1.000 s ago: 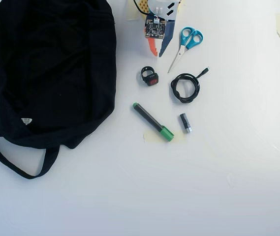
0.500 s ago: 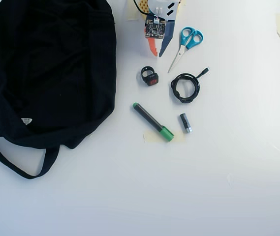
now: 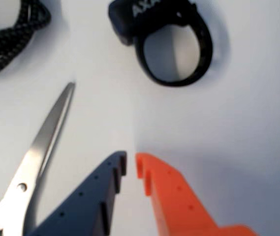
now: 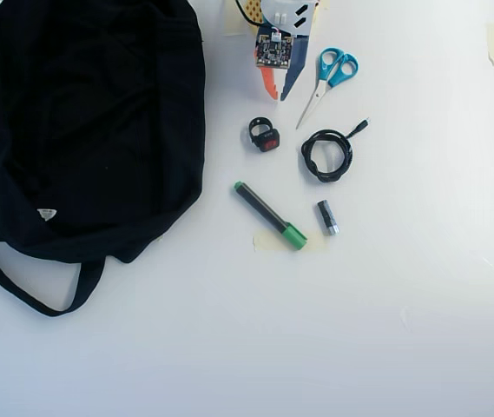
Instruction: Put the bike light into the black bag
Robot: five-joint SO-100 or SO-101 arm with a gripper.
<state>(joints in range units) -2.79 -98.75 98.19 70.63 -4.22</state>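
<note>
While the gripper (image 3: 131, 164) hangs low over the table (image 3: 238, 123), its jaws sit nearly closed, holding nothing. Scissors (image 3: 41, 147) lie just left of it in the wrist view. Beyond the tips, apart from them, rests the light (image 3: 162, 42), loop strap toward the camera. Overhead, the bag (image 4: 90, 122) sprawls well left of the light (image 4: 264, 136).

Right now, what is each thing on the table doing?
pincer: nearly shut, empty, above the table
bike light: loose on the table, red face up
black bag: slumped flat, strap trailing
scissors: blades closed, lying flat
cable: coiled, plug end sticking out
marker: green cap on, lying flat
small cylinder: lying on its side
</note>
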